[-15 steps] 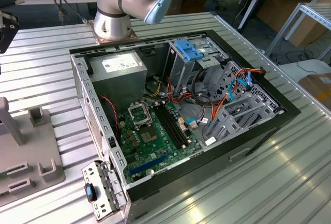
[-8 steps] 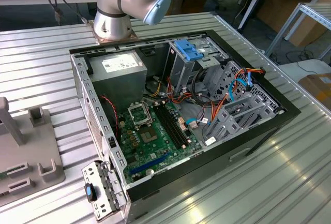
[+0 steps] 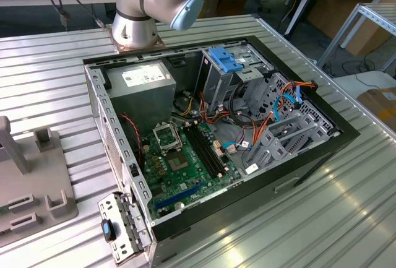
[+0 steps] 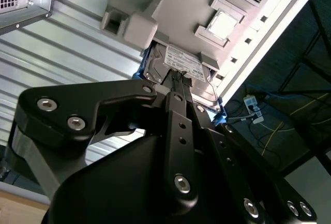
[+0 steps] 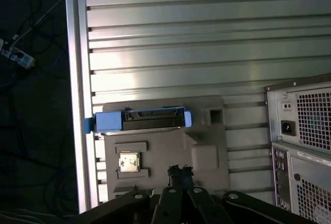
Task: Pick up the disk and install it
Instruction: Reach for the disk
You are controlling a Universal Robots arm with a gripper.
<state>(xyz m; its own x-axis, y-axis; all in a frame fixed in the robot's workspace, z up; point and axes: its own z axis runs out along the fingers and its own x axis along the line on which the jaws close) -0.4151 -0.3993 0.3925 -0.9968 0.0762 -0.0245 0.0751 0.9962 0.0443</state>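
Ribbed aluminium table [image 3: 346, 218] runs across the whole scene, with desks and cables behind it. On it lies an open computer case [image 3: 297, 178], side panel off. The robot arm [image 3: 154, 2] rises from its base at the far edge.

Inside the case you have a green motherboard [image 3: 185, 163], a grey power supply [image 3: 139, 88], a metal drive cage [image 3: 291, 135] with orange and blue cables, and a ribbed blue flap [image 3: 226, 60] standing up (that flap is not the disk).

Beside the case, in the first wrist view, is a grey fixture tray [image 5: 207, 151]. The disk [image 5: 139, 119] stands on edge in a slot of that tray, near the table's edge, its blue carrier showing along the top. A small square chip [image 5: 128, 162] sits in another pocket of the same tray.

The gripper [image 5: 180, 171] hovers above the tray, near the disk but apart from it. Its jaws look drawn together with nothing between them.

The step in hand appears to be the reach for the disk. To do it well, I judge you should square the fingers to the disk's thin edge, centre them between the carrier's tabs, and keep them off the tray walls, so the disk can lift straight out without tilting.
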